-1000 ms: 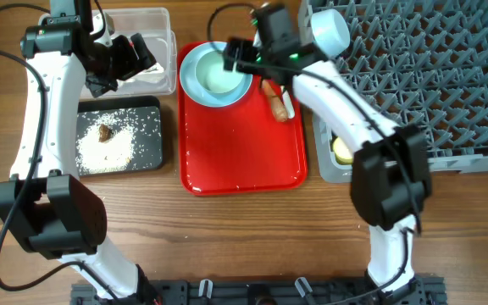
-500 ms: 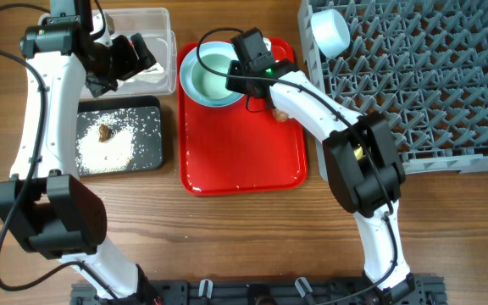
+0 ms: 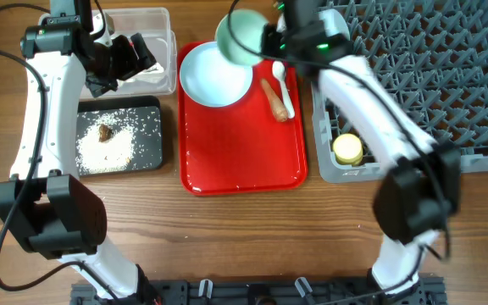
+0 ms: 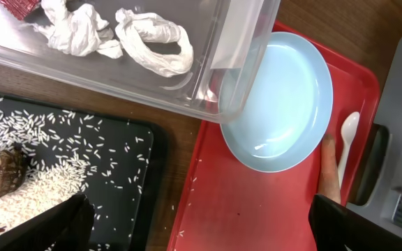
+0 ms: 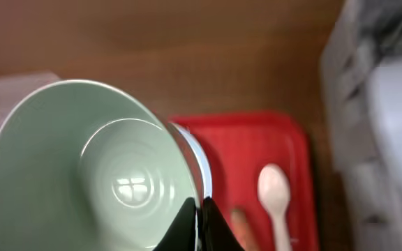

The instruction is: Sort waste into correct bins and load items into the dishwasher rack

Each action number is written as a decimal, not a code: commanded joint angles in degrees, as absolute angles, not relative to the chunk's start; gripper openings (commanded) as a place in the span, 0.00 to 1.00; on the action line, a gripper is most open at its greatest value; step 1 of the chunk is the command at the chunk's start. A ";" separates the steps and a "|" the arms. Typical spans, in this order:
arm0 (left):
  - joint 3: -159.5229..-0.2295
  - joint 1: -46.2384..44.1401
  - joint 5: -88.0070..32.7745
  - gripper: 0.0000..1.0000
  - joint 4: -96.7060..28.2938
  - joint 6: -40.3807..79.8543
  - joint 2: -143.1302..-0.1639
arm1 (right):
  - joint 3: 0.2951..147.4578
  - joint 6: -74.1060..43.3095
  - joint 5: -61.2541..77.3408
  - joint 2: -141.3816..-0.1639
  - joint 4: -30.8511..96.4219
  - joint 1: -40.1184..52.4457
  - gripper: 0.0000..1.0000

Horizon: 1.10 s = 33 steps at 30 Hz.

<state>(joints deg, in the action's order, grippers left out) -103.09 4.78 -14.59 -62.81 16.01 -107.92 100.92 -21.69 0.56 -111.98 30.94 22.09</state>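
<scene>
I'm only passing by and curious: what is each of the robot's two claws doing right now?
Left gripper: open, holding nothing.
Right gripper: closed on the rim of the pale green bowl.

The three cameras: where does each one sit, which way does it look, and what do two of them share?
Overhead: above the table, looking straight down at red tray and rack; both arms show.
Left wrist: over the tub corner, looking down at the plate; open left fingers at the lower corners.
Right wrist: looks down past the bowl that the right fingers pinch.
Shared: both wrist views show the spoon on the red tray.
</scene>
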 commanded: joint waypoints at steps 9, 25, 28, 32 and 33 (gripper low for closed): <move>-103.46 4.99 -14.26 1.00 -62.65 16.10 -107.04 | 101.56 -18.06 -54.02 -100.90 57.74 13.28 0.04; -103.46 4.99 -14.26 1.00 -62.65 16.10 -107.04 | 101.56 24.86 -58.87 -113.78 43.64 15.16 0.04; -103.46 4.99 -14.26 1.00 -62.65 16.10 -107.04 | 101.56 25.98 -59.07 -117.86 43.33 16.99 0.04; -103.46 4.99 -14.26 1.00 -62.65 16.10 -107.04 | 101.56 27.00 -59.05 -119.52 43.24 20.25 0.04; -103.46 4.99 -14.26 1.00 -62.65 16.10 -107.04 | 101.56 27.00 -59.02 -119.52 43.44 21.12 0.04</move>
